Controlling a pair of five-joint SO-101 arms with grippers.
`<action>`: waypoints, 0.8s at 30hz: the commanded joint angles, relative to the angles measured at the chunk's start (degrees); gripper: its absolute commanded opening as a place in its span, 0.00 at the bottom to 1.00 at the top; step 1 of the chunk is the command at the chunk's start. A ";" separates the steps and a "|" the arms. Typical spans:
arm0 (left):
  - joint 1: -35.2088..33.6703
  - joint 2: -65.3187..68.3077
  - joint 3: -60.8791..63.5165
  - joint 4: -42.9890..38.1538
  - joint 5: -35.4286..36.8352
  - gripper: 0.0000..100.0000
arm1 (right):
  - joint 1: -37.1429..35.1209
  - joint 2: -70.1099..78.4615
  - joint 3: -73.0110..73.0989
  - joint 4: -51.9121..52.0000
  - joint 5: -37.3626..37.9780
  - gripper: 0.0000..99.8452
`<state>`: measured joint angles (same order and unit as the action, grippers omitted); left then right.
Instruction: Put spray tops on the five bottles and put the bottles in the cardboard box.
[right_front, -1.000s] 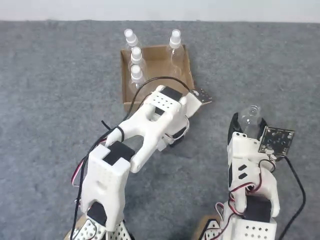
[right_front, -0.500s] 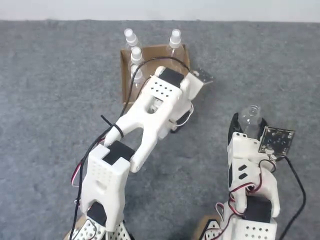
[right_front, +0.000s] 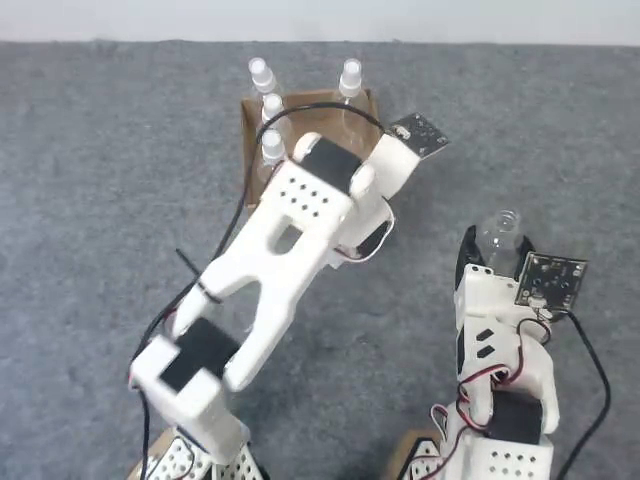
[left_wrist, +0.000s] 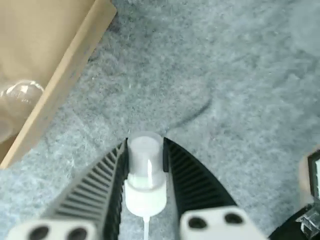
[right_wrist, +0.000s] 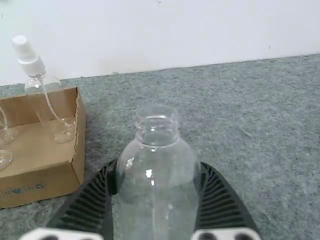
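Observation:
My left gripper (left_wrist: 144, 165) is shut on a white spray top (left_wrist: 144, 176), held above the grey carpet beside the cardboard box (left_wrist: 60, 75). In the high view this arm (right_front: 300, 215) hangs over the box's near side. My right gripper (right_wrist: 156, 185) is shut on a clear bottle (right_wrist: 157, 175) with an uncovered neck, held upright to the right of the box (right_front: 500, 240). Several capped bottles (right_front: 271, 112) stand in the cardboard box (right_front: 315, 115); one capped bottle (right_wrist: 31, 67) shows at its far corner.
Grey carpet (right_front: 100, 200) covers the table, with free room to the left and at the far right. A white wall (right_wrist: 175, 30) rises behind the table's far edge. The left arm's cable loops over the box.
The left arm has risen and swung toward the far right, lifting its wrist above the box's near edge. The right arm and its bottle have stayed still.

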<state>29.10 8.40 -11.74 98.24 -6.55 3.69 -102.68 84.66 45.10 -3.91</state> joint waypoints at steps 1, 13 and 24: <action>0.18 -10.11 2.86 -1.32 0.70 0.01 | 0.40 -1.27 -1.05 -1.98 1.41 0.03; 0.18 -28.31 17.01 -11.96 0.70 0.01 | -8.13 -1.27 -0.70 -1.54 5.63 0.03; -0.26 -44.92 28.18 -23.03 6.42 0.01 | -18.07 -1.27 -0.53 -1.45 5.98 0.03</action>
<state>28.92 -30.46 15.78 78.99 -2.07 -11.60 -102.68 84.66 45.10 0.66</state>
